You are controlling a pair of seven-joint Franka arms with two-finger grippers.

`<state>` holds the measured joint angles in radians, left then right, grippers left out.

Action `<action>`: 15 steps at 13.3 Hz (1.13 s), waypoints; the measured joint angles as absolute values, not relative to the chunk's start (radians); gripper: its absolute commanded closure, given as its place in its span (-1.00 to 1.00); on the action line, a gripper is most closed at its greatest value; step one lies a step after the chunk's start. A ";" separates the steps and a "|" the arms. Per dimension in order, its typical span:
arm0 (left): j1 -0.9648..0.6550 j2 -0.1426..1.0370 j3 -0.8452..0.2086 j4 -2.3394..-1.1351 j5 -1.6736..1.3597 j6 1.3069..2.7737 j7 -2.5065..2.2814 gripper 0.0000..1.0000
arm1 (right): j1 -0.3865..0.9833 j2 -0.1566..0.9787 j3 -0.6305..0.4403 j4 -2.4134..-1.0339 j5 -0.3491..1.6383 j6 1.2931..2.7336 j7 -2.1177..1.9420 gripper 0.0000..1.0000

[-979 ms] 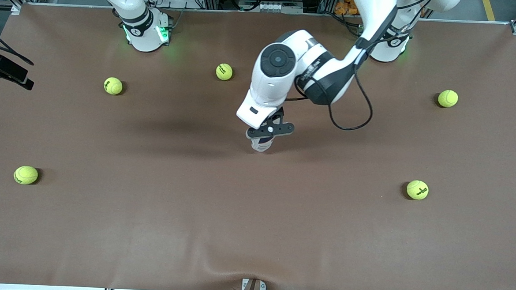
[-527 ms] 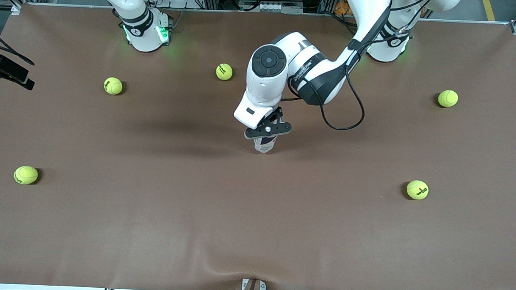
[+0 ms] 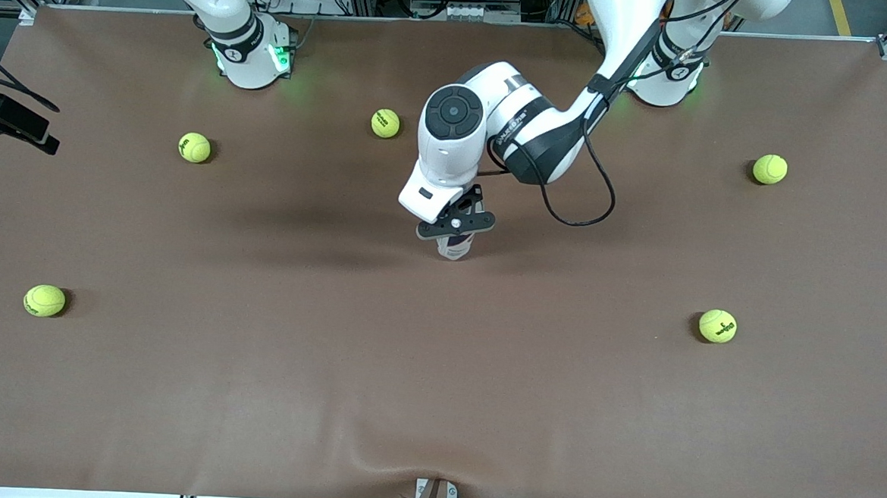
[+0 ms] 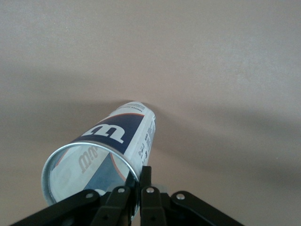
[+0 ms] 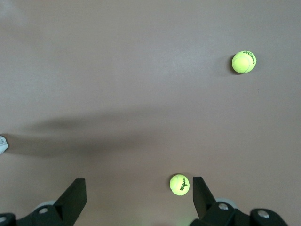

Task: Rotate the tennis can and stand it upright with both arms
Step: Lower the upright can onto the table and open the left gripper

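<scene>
Left tool [image 3: 456, 231] is closed on the rim of the tennis can [image 4: 106, 150], which we see nearly upright at the middle of the brown table [image 3: 437, 370], its open mouth up and its base on the surface. Our right tool [image 5: 138, 197] waits, its fingers spread wide and empty, above two tennis balls [image 5: 179, 184] toward the right arm's end.

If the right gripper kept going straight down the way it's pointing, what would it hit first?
Most likely bare table mat. The right gripper is open and points down at the mat; a tennis ball lies just inside one finger, so it might be brushed, though depth is unclear.
</scene>
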<state>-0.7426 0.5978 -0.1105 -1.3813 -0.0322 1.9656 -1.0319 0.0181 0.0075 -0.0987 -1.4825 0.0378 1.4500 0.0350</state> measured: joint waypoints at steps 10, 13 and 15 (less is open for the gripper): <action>-0.747 0.605 -0.111 -1.381 -0.032 1.971 -1.032 0.61 | 0.018 0.007 -0.102 -1.476 0.036 1.450 0.034 -1.00; -0.747 0.607 -0.111 -1.381 -0.032 1.972 -1.032 0.28 | 0.018 0.007 -0.098 -1.476 0.033 1.449 0.033 -1.00; -0.748 0.607 -0.112 -1.381 -0.032 1.973 -1.032 0.21 | 0.018 0.007 -0.097 -1.476 0.033 1.448 0.020 -1.00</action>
<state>-0.7477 0.6071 -0.1120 -1.3812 -0.0322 1.9732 -1.0319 0.0181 0.0075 -0.0972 -1.4756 0.0325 1.4480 0.0201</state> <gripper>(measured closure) 0.718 0.000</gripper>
